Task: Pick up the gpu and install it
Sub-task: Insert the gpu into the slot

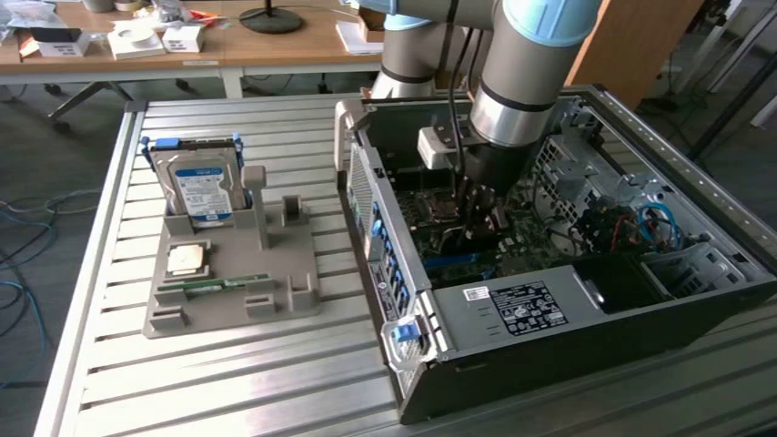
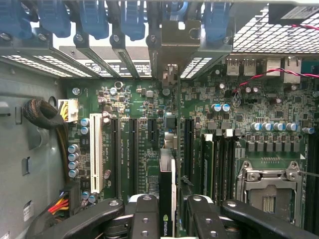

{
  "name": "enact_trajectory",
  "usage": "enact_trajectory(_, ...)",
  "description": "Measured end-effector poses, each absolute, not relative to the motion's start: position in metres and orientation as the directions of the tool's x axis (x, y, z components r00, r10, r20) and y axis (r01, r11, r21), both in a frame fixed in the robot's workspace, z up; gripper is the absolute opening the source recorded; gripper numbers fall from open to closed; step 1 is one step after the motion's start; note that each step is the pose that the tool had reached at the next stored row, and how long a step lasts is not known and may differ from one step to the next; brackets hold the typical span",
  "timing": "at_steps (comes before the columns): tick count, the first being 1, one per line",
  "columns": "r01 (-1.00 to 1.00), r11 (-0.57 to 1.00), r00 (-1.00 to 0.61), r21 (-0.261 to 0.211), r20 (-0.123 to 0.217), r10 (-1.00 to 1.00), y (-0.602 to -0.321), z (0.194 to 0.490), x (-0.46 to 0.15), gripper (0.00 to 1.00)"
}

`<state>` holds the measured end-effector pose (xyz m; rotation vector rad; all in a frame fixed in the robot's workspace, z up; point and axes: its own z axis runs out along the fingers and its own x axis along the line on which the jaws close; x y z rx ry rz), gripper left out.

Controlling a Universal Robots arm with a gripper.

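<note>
Your claw (image 2: 168, 219) is clamped on the gpu (image 2: 168, 189), its two dark fingers (image 2: 142, 214) pressing the thin card from either side. In the wrist view you see the card edge-on, standing upright over the green motherboard (image 2: 134, 104), with its silver bracket (image 2: 169, 42) reaching toward the rear slot openings with blue latches (image 2: 94, 17). The card sits in line with the black expansion slots, between the white slot (image 2: 94, 154) on one side and the memory slots (image 2: 219, 159) on the other; you cannot tell whether its edge is seated in a slot. The empty CPU socket (image 2: 269, 191) lies beyond the memory slots. In the exterior view the arm (image 1: 522, 73) reaches straight down into the open computer case (image 1: 547, 355), which lies on its side on the slatted desk (image 1: 243, 382), and the claw (image 1: 476, 214) is low inside, close to the board. To the exterior view's left of the case, a grey holder (image 1: 231, 300) stands on the desk, carrying a hard drive (image 1: 200, 187), a CPU chip (image 1: 186, 259) and a green memory stick (image 1: 218, 285).
</note>
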<state>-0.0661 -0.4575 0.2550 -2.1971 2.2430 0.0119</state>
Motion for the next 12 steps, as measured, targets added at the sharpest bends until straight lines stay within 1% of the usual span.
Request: enact_trajectory(12, -1.0, 0.021, -0.021, 0.004, -0.007, -1.0, -0.4575, 0.2525, -0.0663, 0.27)
